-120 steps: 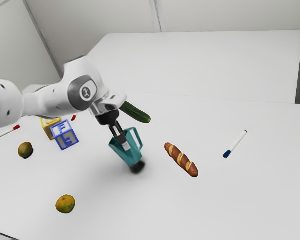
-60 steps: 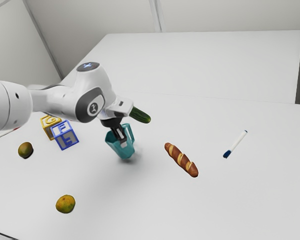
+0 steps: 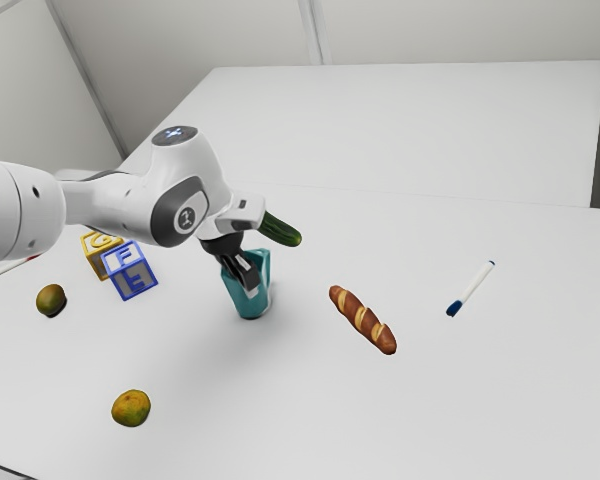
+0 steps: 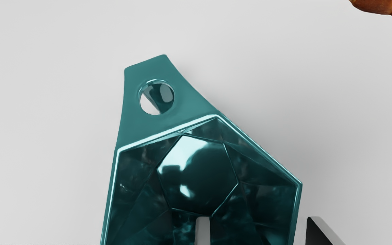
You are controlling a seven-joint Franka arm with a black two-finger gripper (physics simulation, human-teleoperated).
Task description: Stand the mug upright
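A lab-like test room is suggested, though its exact kind cannot be told: pale, plain walls [image 3: 460, 30] are met at a corner, and a smooth white surface [image 3: 280, 420] is shared by a robot arm [image 3: 115, 208], blocks [image 3: 130, 272], bread [image 3: 362, 320] and a marker [image 3: 471, 289].

Tally: mug [image 3: 252, 306], 1. Bread [image 3: 363, 320], 1. Cucumber [image 3: 281, 231], 1. Blocks [image 3: 130, 273], 2: one yellow, one blue. Round fruits [image 3: 131, 408], 2. Markers [image 3: 471, 288], 2, one partly hidden behind the arm [image 3: 130, 202].
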